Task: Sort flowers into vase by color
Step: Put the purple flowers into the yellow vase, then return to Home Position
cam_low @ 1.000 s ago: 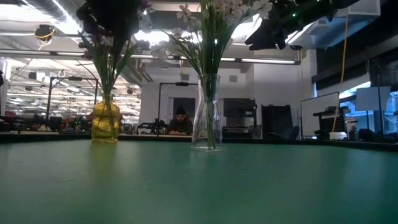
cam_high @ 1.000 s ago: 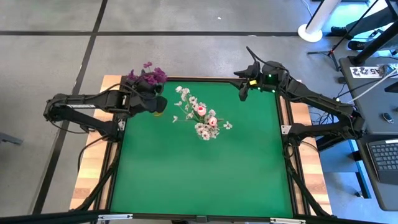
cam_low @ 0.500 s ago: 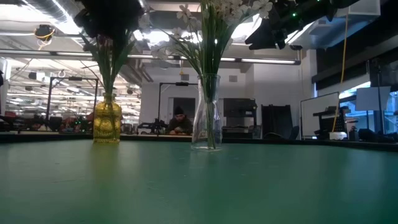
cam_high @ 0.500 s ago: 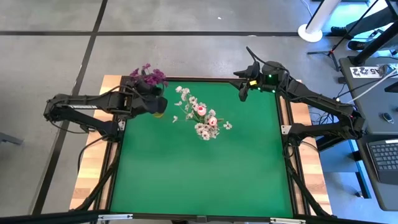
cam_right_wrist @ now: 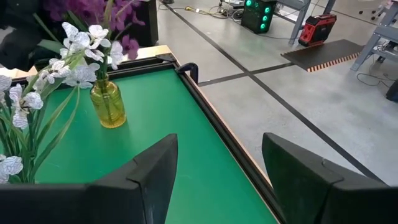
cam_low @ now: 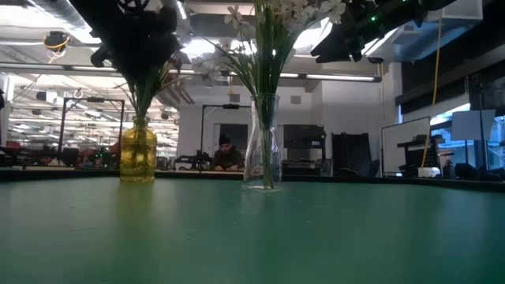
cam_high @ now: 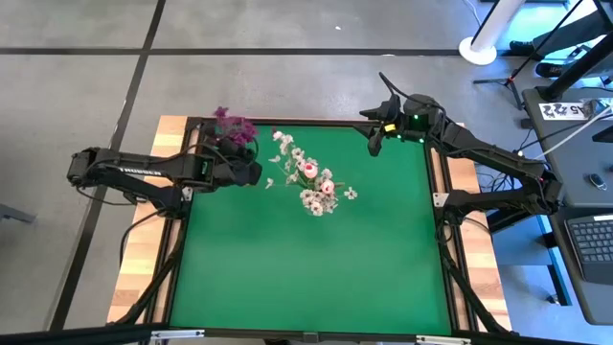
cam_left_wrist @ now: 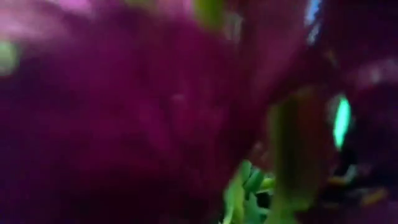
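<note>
A: So why's the left hand (cam_high: 245, 173) parked over the yellow vase (cam_low: 138, 156) by the table's (cam_high: 316, 278) far left corner?

B: Probably settling the purple flowers (cam_high: 233, 126) in; it's pinched narrow. White and pink ones sit in the clear vase (cam_low: 262, 142), mid-table toward the far edge.

A: Room?

B: Plenty. The near half's bare, and the right hand (cam_high: 378, 132) hangs half-open, empty, at the far right corner.
</note>
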### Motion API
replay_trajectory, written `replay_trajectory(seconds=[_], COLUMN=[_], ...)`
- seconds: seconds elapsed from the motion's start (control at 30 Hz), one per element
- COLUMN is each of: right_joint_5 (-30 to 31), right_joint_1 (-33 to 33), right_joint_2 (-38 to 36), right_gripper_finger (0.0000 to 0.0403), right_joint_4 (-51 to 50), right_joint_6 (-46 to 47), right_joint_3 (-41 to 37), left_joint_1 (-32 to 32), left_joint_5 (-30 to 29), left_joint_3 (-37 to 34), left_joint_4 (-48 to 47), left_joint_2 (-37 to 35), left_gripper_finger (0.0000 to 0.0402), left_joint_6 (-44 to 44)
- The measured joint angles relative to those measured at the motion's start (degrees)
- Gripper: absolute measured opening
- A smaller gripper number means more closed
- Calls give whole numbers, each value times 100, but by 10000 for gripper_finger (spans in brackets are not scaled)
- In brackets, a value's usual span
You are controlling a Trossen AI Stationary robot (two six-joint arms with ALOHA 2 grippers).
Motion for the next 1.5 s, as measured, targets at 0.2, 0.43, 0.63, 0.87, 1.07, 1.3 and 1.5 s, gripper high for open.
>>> replay_trajectory(seconds=[0.2,0.43,0.63,0.87,1.07,1.3,1.5], right_joint_5=[0,-1,0,0,-1,-2,-2], right_joint_1=[0,0,0,0,0,0,0], right_joint_2=[0,0,0,0,0,0,0], right_gripper_finger=[232,232,232,232,232,232,232], right_joint_4=[0,0,-2,-28,-30,-31,-31], right_joint_6=[2,2,4,4,4,4,4], right_joint_3=[0,0,2,2,4,4,4], left_joint_1=[0,0,-1,-72,-87,-90,-90], left_joint_5=[151,815,1097,1239,1765,1811,2376], left_joint_3=[50,472,1005,1503,1645,1645,1645], left_joint_4=[54,-9,-496,-1363,-1589,-1799,-2246], left_joint_2=[0,0,0,0,0,0,0], left_gripper_finger=[79,158,200,212,213,213,213], left_joint_6=[395,883,1000,807,625,453,366])
